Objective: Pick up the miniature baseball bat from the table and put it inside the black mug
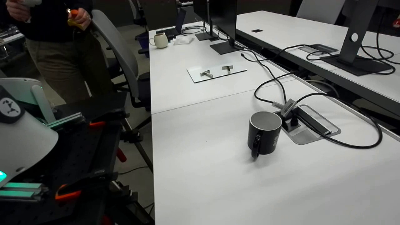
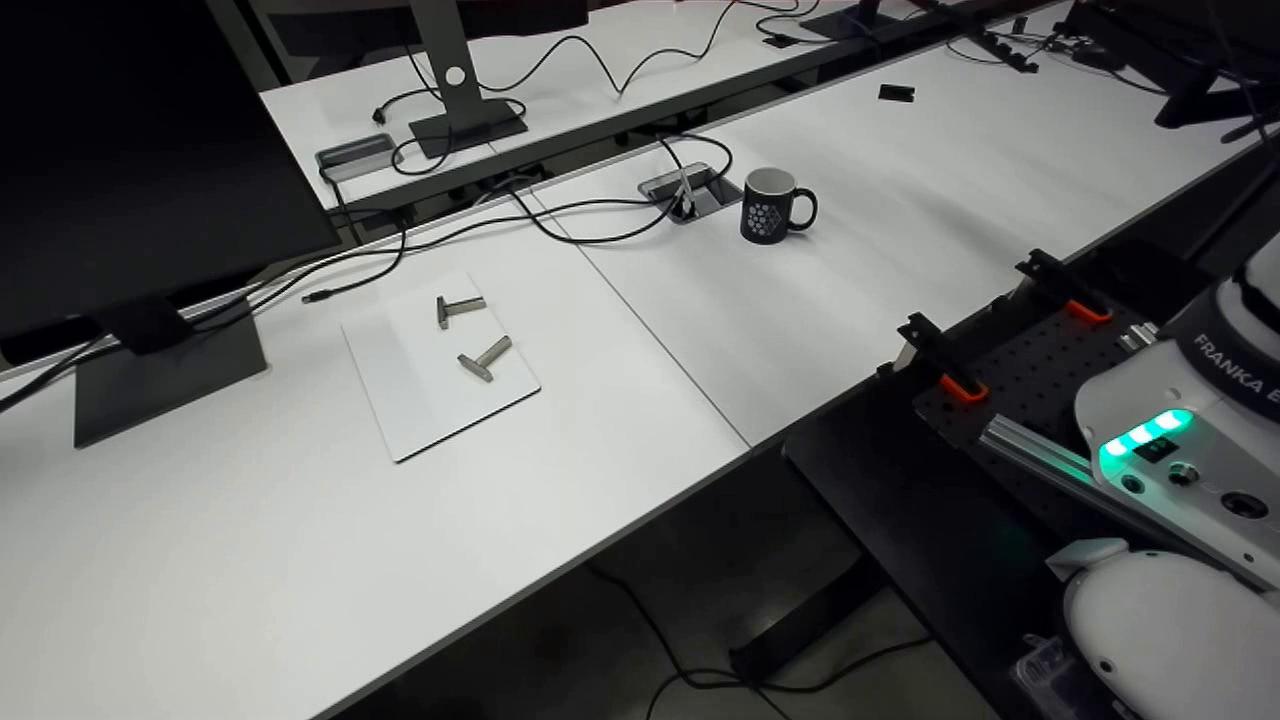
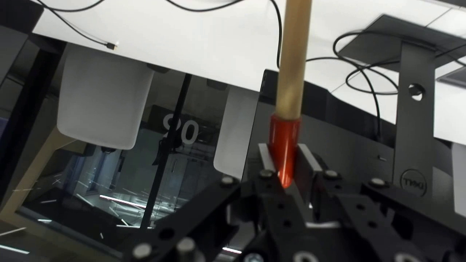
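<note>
Miniature baseball bat (image 3: 292, 72) in your grip: in the wrist view you have your gripper (image 3: 285, 160) clamped on its red end, a fingertip pressed to either side, while the pale wooden shaft runs away from the jaws and leaves the frame at the top. Behind it you see a grey monitor stand (image 3: 415, 127), with black cable (image 3: 279, 40) looping nearby.

In an exterior view, you have the black mug (image 1: 262, 139) upright on the white table (image 1: 193, 175), just beside the cable box (image 1: 301, 139), its mouth facing up so that you look into the grey inside. Two metal T-shaped pieces (image 1: 207, 73) lie farther along on a thin panel (image 1: 195, 74). A person (image 1: 59, 56) stands at the left, near a grey chair (image 1: 120, 50).

In an exterior view with a dark monitor (image 2: 150, 150) large at the upper left, you see white dots on the mug's wall and its handle toward the right of the frame. The white robot body (image 2: 1215, 450), with green lights, sits at the right near the table.
</note>
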`<state>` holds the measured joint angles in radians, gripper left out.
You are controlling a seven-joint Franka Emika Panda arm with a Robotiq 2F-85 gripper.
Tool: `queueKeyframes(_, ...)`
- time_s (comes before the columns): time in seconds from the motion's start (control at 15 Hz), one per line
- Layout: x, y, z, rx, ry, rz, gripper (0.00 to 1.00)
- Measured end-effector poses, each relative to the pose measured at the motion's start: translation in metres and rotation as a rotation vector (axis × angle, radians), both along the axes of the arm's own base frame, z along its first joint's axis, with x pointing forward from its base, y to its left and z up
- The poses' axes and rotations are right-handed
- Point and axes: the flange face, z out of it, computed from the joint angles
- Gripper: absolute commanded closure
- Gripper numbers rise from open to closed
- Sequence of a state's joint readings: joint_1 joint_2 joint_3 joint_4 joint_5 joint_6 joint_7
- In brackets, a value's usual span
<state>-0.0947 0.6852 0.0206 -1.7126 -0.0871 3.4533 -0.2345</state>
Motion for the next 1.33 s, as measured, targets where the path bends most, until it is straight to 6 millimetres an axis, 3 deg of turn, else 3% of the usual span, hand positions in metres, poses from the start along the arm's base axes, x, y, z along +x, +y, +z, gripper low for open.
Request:
queueKeyframes(0.07,0.006,0.004,0.010,0.002,-0.025,0.000,0.70)
queueKeyframes(0.2,0.018,0.012,0.030,0.017,-0.073,0.003,0.70)
queueKeyframes(0.33,0.023,0.016,0.034,0.023,-0.089,0.005,0.70)
queueKeyframes(0.47,0.024,0.015,0.032,0.024,-0.088,0.004,0.70)
queueKeyframes(0.53,0.025,0.015,0.031,0.024,-0.088,0.003,0.93)
queueKeyframes(1.0,0.021,0.027,0.013,0.081,-0.060,0.050,0.93)
queueKeyframes(1.33,0.014,0.010,-0.007,0.143,-0.024,0.025,0.93)
